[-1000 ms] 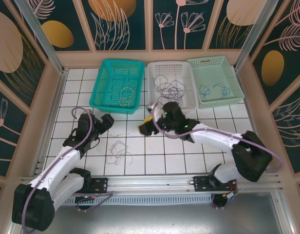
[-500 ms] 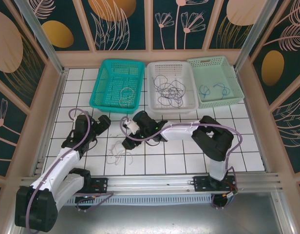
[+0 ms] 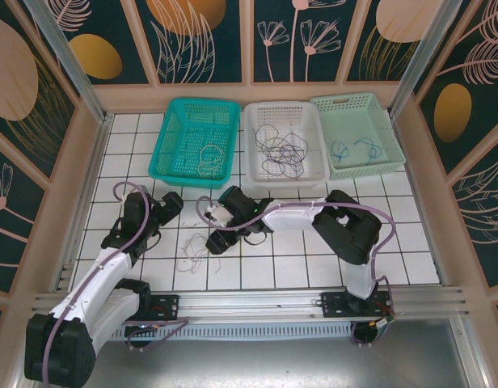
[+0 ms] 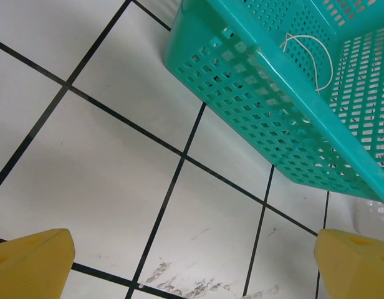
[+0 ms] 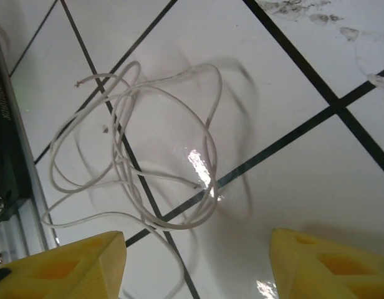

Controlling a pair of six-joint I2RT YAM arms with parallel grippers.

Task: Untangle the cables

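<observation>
Just ahead of right gripper [image 5: 198,252]: pale cables [image 5: 209,140].

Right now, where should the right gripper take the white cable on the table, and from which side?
Pinch the white cable where several strands bunch on the coil's left, in the right wrist view. Come straight down, with the open jaws of the right gripper straddling them. It lies flat on the table, so a side approach likely just pushes it.

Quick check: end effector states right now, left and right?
Left end effector: open, empty.
Right end effector: open, empty; white cable lies loose in front of it.
</observation>
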